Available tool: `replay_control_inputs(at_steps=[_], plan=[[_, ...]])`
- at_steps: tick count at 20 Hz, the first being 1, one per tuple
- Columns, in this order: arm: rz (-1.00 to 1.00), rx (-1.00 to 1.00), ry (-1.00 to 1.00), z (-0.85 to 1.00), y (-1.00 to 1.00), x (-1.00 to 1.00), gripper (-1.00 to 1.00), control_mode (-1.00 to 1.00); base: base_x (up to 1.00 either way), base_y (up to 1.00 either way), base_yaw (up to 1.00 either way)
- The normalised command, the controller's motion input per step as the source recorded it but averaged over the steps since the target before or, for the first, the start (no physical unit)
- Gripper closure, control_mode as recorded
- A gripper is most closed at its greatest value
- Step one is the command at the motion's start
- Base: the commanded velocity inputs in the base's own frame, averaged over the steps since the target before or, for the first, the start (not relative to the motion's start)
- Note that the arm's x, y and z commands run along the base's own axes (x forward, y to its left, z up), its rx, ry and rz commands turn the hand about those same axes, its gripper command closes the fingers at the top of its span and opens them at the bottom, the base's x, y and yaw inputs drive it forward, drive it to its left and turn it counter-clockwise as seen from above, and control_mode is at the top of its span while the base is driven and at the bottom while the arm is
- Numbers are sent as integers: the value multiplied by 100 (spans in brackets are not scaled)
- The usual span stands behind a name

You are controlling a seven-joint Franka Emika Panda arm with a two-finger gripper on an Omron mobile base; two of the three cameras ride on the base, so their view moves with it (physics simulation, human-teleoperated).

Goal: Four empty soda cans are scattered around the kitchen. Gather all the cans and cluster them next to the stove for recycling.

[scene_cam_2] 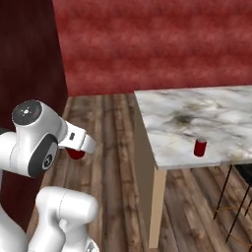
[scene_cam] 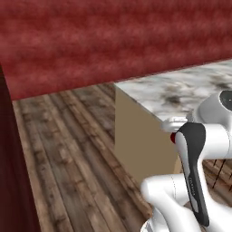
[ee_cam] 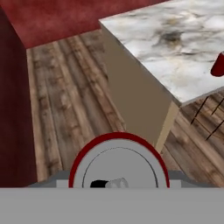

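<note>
I find the gripper [ee_cam: 118,186] closed on a red can [ee_cam: 118,164]; in the hand view the can's silver top with its pull tab faces straight up at the camera, so its long axis runs along the gripper's own line of sight. In the right base view the same held can [scene_cam_2: 75,153] shows as a red patch under the wrist, carried close in front of the arm and above the plank floor [scene_cam_2: 108,147], not over any surface.

Outward from there, the marble-topped island [scene_cam_2: 197,118] stands ahead and to the right of the hand, apart from it, with open floor between. A second red can [scene_cam_2: 200,147] stands upright on that top, near its front edge; its edge is just visible at the right margin of the hand view [ee_cam: 218,65].

The stove is not before me, so I cannot give its bearing from the gripper. My judgement: the held can must be carried to it first, and the base must turn away from this red wall [scene_cam_2: 157,44] to find it.
</note>
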Motion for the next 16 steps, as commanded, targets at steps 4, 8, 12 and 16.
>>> replay_control_inputs(at_steps=[4, 8, 12, 16], plan=[[0, 0, 0, 0, 0, 0, 100, 100, 72, 61, 0], [0, 0, 0, 0, 0, 0, 100, 100, 71, 70, 0], [0, 0, 0, 0, 0, 0, 100, 100, 69, 78, 0], [0, 0, 0, 0, 0, 0, 100, 100, 80, 71, 0]])
